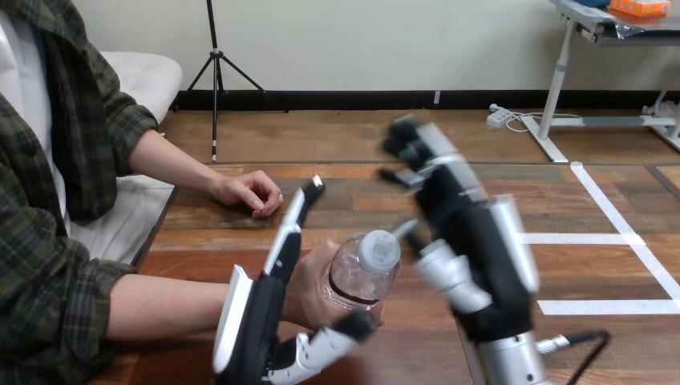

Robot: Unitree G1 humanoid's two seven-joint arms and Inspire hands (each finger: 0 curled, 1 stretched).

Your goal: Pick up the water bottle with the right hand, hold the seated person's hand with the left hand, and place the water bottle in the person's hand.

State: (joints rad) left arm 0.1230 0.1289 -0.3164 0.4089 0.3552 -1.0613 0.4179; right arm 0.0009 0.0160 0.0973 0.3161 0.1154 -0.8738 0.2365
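A clear water bottle [358, 279] with a white cap lies tilted in the person's hand [309, 282] near the table's front. My left hand [261, 309] stands open beside that hand on the left. Its fingers [290, 228] run straight up along the back of the person's hand and its thumb [337, 337] reaches out beneath it. My right hand [473, 241] stands open just right of the bottle, fingers spread upward. Its thumb [439, 269] is close to the cap, and nothing is in its grasp.
The person's other hand [250, 193] rests loosely curled on the wooden table [361, 196] at the far left. The person sits at the left side, and the forearm [160, 305] of the bottle hand lies along the table's front left edge.
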